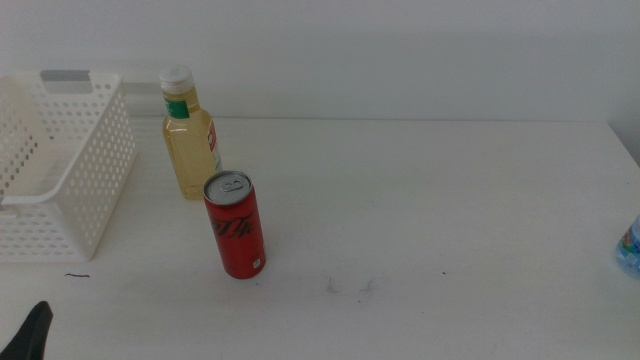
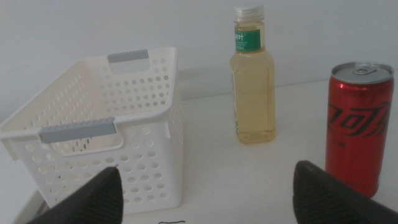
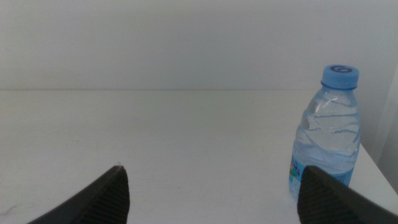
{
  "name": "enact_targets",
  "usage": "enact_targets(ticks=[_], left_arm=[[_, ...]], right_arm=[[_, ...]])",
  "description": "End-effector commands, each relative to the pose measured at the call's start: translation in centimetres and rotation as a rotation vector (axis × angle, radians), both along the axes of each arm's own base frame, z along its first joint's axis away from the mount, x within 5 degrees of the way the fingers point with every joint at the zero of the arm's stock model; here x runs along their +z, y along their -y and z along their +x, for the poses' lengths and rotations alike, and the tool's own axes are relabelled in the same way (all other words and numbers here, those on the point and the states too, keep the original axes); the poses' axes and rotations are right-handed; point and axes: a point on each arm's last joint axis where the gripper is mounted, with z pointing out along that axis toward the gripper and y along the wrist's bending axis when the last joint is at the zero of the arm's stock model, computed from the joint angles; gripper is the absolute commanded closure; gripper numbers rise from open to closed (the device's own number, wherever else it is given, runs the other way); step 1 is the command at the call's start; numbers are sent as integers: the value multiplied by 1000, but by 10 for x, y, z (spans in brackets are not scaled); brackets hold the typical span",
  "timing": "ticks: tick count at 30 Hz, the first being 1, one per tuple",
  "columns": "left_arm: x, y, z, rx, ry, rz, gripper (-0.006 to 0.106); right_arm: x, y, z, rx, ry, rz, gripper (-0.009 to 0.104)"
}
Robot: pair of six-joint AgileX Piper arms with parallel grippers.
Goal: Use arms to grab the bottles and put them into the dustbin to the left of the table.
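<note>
white perforated basket [image 1: 60, 165] sitting at the far left of the table [image 1: 430, 200], grey handle strips on its rims, nothing visible inside. just right of it, standing upright, a yellowish bottle [image 1: 189, 135] with white cap and green label. nearer and slightly right of that, close but apart, a red soda can [image 1: 235, 225] upright, silver top showing its tab. way over at the right edge of the table, a small clear water bottle [image 3: 329, 130] with blue cap, upright, only a sliver of it in the middle view. a few dark scuffs on the table near the can.

left gripper [image 2: 214, 193] low at the near left corner, facing basket, bottle and can, fingers [image 2: 87, 199] spread wide, gripping nothing. only one dark tip peeking into the middle view's bottom left. right gripper [image 3: 214, 193] out of the middle view, looking across bare table with the water bottle just beyond one of its fingers [image 3: 342, 196]; spread wide too, nothing held.
</note>
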Motion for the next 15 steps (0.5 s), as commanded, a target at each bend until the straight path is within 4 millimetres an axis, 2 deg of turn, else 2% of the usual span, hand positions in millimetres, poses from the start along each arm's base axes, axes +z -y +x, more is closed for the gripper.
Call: enact_targets(ticks=[1, 7, 9, 12, 15], left_arm=[[4, 0, 0, 0, 25, 0, 7], [4, 0, 0, 0, 25, 0, 7], [11, 1, 4, -10, 81, -2, 7], [21, 4, 23, -45, 135, -7, 7], [22, 13, 47, -103, 158, -4, 7]], right_arm=[[0, 0, 0, -4, 13, -7, 8], [0, 0, 0, -4, 13, -7, 8], [0, 0, 0, -4, 13, -7, 8], [0, 0, 0, -4, 13, -7, 8], [0, 0, 0, -4, 13, -7, 8]])
